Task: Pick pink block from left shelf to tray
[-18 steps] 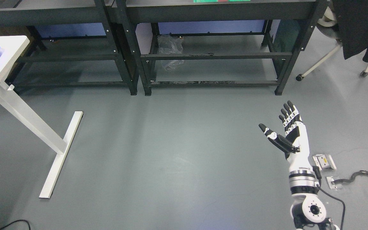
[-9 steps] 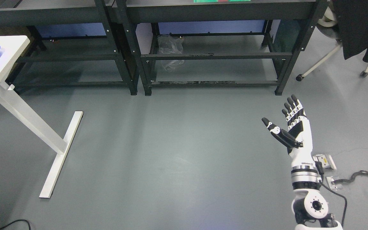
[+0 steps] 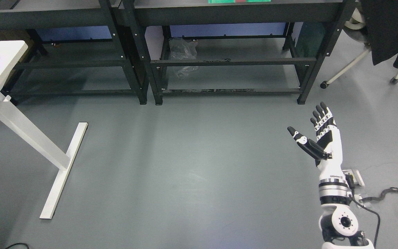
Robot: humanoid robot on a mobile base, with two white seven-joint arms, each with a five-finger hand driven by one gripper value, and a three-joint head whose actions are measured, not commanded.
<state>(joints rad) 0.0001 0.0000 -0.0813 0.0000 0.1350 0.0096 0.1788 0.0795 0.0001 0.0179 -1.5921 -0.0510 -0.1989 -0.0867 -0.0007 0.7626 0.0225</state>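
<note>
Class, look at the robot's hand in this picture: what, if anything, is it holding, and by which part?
Nothing is held. The right hand hangs over the bare floor with fingers spread, touching no object. The left hand is out of view.

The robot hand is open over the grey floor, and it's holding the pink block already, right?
Not quite. The head view shows the right robot hand open above the grey floor, but it holds nothing: fingers straight, thumb spread, palm bare. Only a sliver of the pink block shows, at the top edge of this view.
</note>
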